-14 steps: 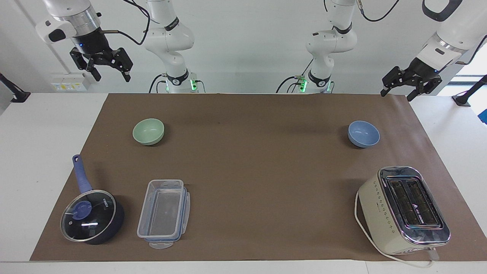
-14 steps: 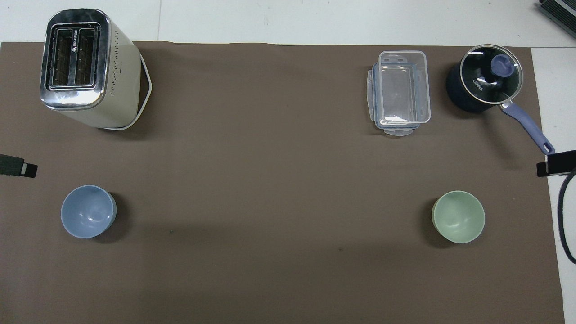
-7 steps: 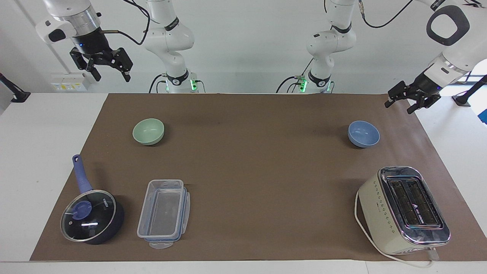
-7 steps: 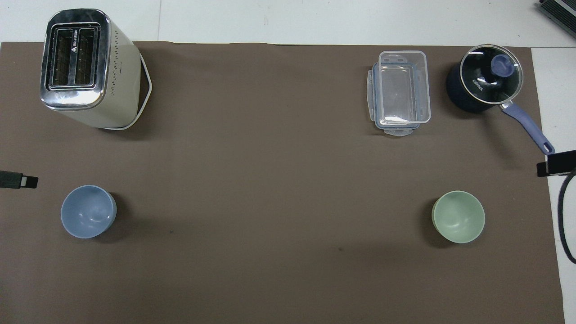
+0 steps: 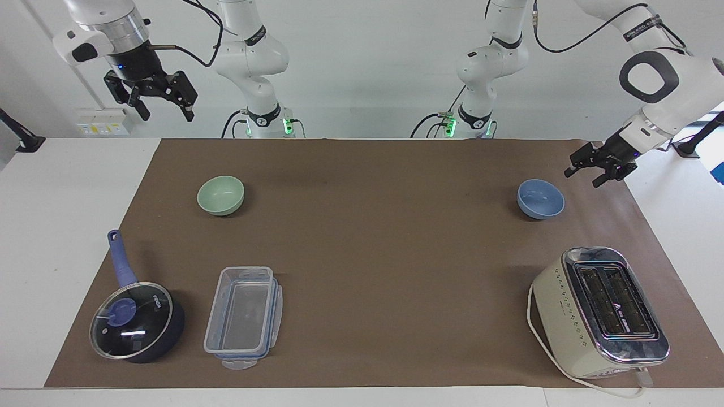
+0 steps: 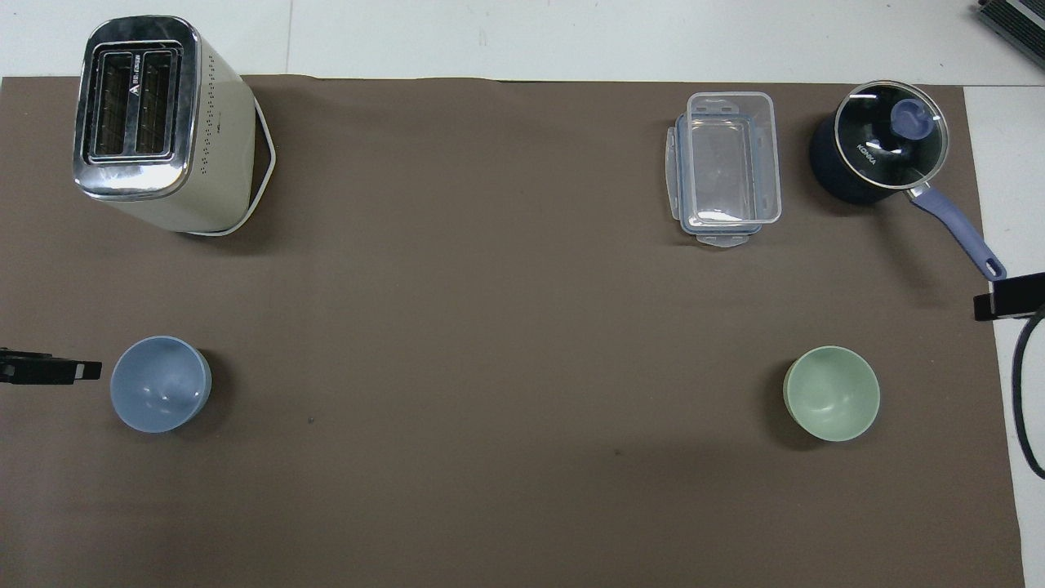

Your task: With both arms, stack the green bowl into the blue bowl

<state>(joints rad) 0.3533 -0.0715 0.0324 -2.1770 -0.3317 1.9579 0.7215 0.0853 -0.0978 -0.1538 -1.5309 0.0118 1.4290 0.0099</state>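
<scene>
My left pincer (image 5: 591,169), spread and empty, hangs just beside the blue bowl (image 5: 541,199). My right pincer (image 5: 161,103) waits raised, spread. The green bowl (image 5: 220,195) sits well apart on the desk (image 5: 362,237).

Your left white jointed arm (image 5: 659,76) comes in from its end of table, elbow high, forearm angled down. Its black two-finger left gripper (image 5: 593,169) hangs low in air, jaws spread, nothing between them (overhead view shows only a black sliver at frame edge (image 6: 49,370)). Your right white jointed arm (image 5: 104,31) waits, raised, wrist pointing down. Its black two-finger right gripper (image 5: 164,107) hangs high, fingers apart, holding nothing.
</scene>
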